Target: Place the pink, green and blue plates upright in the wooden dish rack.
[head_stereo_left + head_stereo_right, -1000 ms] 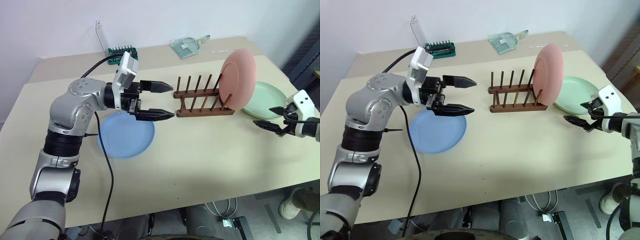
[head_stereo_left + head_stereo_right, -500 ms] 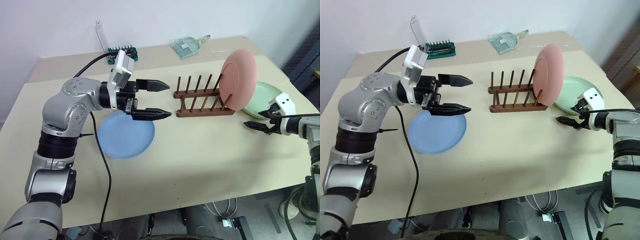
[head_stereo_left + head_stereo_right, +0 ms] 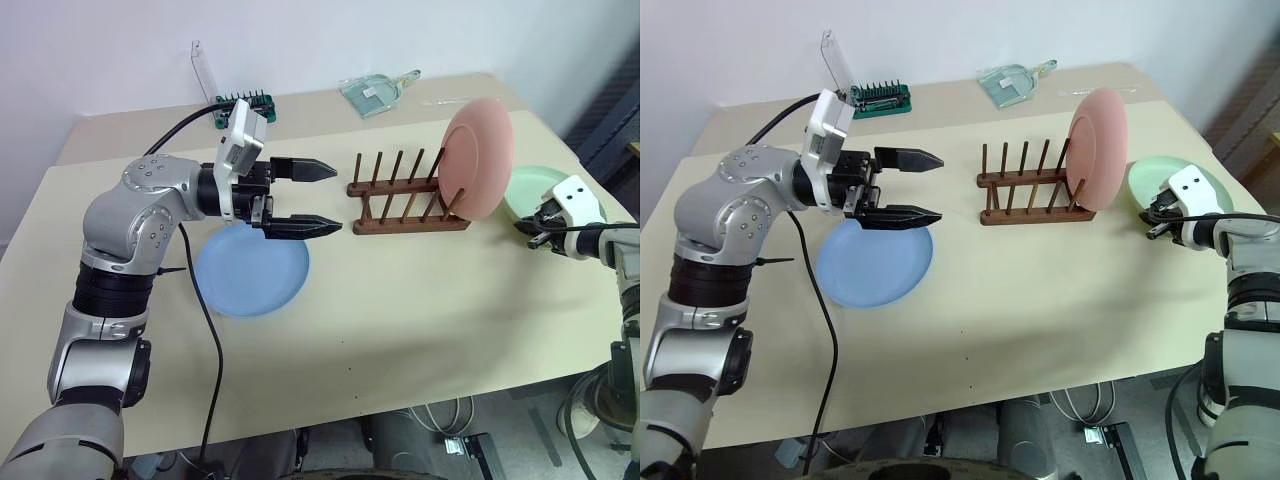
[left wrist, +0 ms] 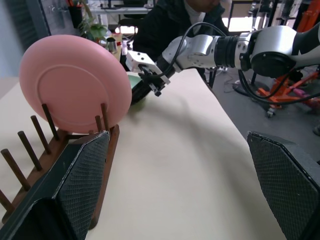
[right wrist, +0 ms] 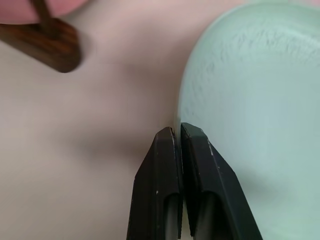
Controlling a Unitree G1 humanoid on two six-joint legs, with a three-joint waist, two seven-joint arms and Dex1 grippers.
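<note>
The right gripper [image 5: 179,131] is pinched together on the near rim of the green plate [image 5: 260,100], lying flat. Left of it the pink plate [image 3: 478,157] stands on edge in the rack [image 3: 405,205]. The left gripper [image 3: 320,198] gapes empty above the blue plate [image 3: 250,272].

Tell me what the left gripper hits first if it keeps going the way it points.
Probably the dark wooden dish rack: the open left gripper points level at its near end, though its height against the pegs is unclear.

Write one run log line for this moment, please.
pink plate: upright in rack | right gripper: shut on green plate rim | blue plate: flat on table
</note>
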